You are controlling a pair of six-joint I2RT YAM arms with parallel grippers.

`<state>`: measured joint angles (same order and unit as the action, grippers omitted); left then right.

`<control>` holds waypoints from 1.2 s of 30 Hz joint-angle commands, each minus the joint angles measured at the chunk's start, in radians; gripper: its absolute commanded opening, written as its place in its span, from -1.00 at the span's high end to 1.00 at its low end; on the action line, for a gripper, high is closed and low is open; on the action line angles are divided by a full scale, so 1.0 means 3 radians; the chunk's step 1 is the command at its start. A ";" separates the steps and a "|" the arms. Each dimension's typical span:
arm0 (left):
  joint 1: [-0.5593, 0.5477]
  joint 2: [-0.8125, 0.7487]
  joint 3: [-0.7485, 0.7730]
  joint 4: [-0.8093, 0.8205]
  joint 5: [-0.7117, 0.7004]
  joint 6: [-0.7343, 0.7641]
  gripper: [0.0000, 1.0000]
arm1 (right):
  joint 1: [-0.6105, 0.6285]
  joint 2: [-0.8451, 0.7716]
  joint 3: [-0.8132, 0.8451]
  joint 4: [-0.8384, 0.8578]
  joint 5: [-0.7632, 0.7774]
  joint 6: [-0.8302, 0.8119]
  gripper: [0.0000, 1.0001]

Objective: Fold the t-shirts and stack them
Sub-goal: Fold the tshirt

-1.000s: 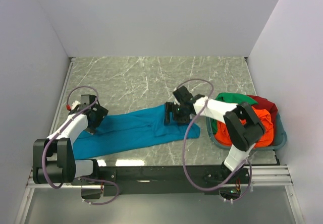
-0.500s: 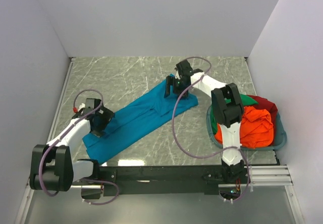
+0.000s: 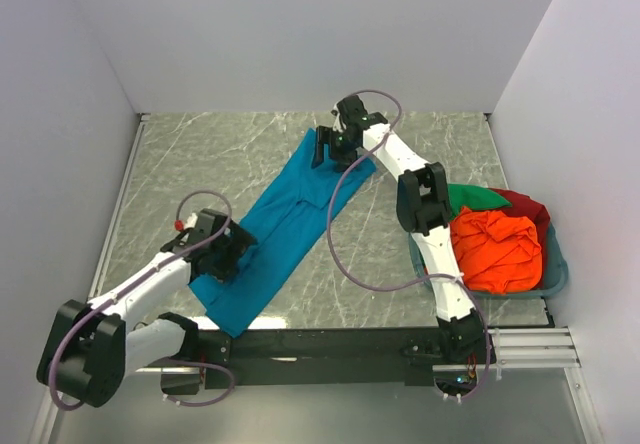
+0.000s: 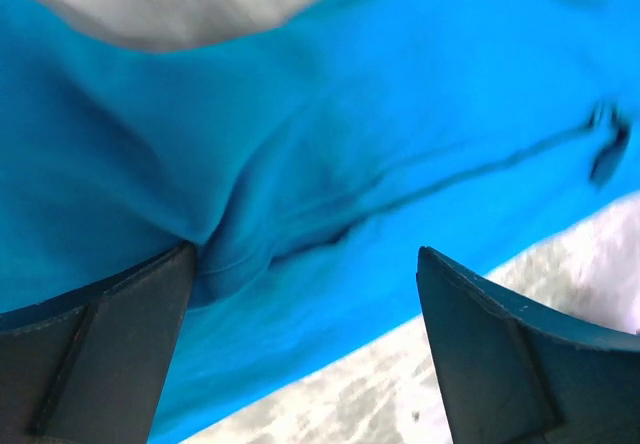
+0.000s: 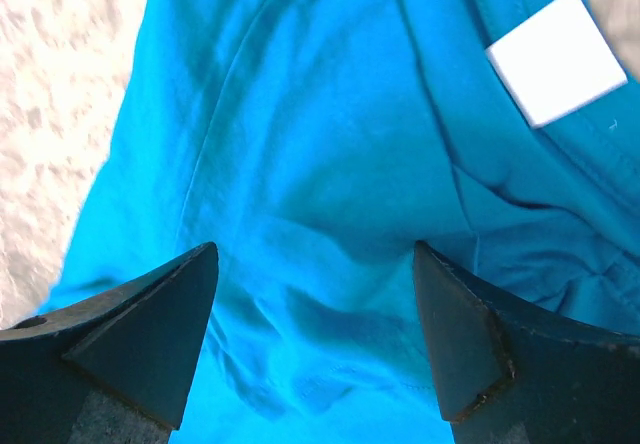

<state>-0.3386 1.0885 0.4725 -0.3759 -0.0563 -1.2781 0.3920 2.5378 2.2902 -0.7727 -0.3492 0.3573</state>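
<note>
A teal-blue t-shirt [image 3: 285, 214] lies flat in a long diagonal strip, from the far middle of the table down to the near left. My right gripper [image 3: 333, 149] stands open on its far end. The right wrist view shows that gripper [image 5: 315, 249] spread wide over wrinkled cloth, near a white neck label [image 5: 555, 56]. On the strip's near end my left gripper [image 3: 228, 254] is open too. In the left wrist view its fingertips straddle the shirt's edge [image 4: 300, 204], the left one beside a fold. Orange-red [image 3: 495, 249], green [image 3: 470, 199] and dark red [image 3: 525, 207] t-shirts are piled in the basket.
The teal-grey plastic basket [image 3: 555, 284] stands at the right, near the front. White walls close in the marble table [image 3: 200, 154] on the left, back and right. The right arm stretches from its base past the basket's left side, with purple cables looping above the table.
The teal-blue t-shirt has swung from lying left-to-right into a diagonal. My right gripper went toward the back with its end; my left gripper came nearer and rightward with the other end.
</note>
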 commanded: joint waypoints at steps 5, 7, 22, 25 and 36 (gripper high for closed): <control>-0.0788 0.0155 0.0076 -0.0193 0.0029 -0.0494 -0.99 | -0.0150 0.0351 0.0424 -0.0170 -0.0078 0.0046 -0.70; -0.1099 0.0181 0.0163 -0.0357 -0.0032 -0.0637 -0.99 | -0.0197 0.0320 0.0455 -0.0150 -0.0089 0.0062 -0.70; -0.2185 -0.0096 0.0931 -0.1299 -0.1004 -0.0409 -0.99 | -0.0223 -0.1039 -0.0243 -0.0467 0.0489 -0.0082 -0.81; -0.2185 0.0114 0.0931 -0.1140 -0.0897 -0.0082 -0.99 | -0.0060 -0.1392 -0.0876 -0.0396 0.0632 -0.0025 -0.82; -0.2185 0.0488 0.0701 -0.0491 -0.0416 0.0364 -0.99 | 0.0784 -0.2226 -0.2776 0.0698 0.0638 0.0496 -0.85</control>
<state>-0.9901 1.2228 0.7082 -0.5896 -0.2211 -1.2182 0.6041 1.9060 1.5112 -0.6807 -0.1658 0.4412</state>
